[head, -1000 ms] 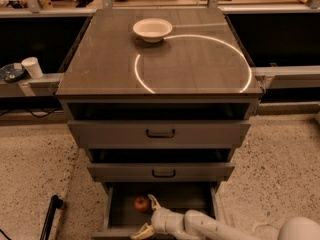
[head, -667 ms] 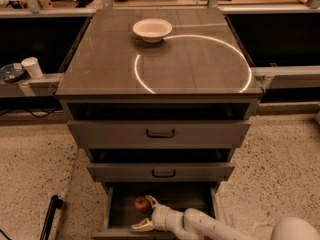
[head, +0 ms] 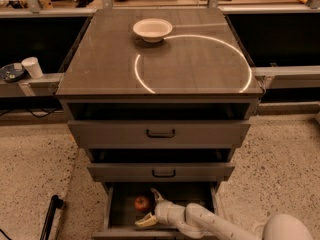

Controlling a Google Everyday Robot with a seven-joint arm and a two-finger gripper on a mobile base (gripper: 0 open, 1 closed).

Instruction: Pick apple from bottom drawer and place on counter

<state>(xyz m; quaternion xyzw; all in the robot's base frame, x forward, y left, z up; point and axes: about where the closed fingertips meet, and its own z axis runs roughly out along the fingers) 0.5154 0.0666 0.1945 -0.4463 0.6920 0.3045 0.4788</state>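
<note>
Speckled beige flooring is surrounding a grey three-drawer cabinet whose glossy dark grey-brown desk [head: 200,64] is carrying a bright white ring of light and, toward 12 o'clock, a shallow white round bowl [head: 152,29]. Two wider grey drawers with black handles are standing partly pulled out beneath the top, and below them the narrow grey box-like bottom drawer [head: 116,211] is hanging open. A small round red apple [head: 142,202] is lying on that drawer's floor, left of its middle. A white robot arm [head: 212,224] is reaching in from 4 o'clock, and its pale two-finger gripper [head: 150,209] is sitting inside the drawer with its fingers spread wide, one pointing up toward 12 o'clock and the other lying low toward 8 o'clock. The apple is resting just beside the gripper, at about 10 o'clock from it, at the mouth of the spread fingers; nothing is clamped, and whether either finger is touching the fruit cannot be told. A white paper cup [head: 32,66] is standing on a ledge at 9 o'clock.
</note>
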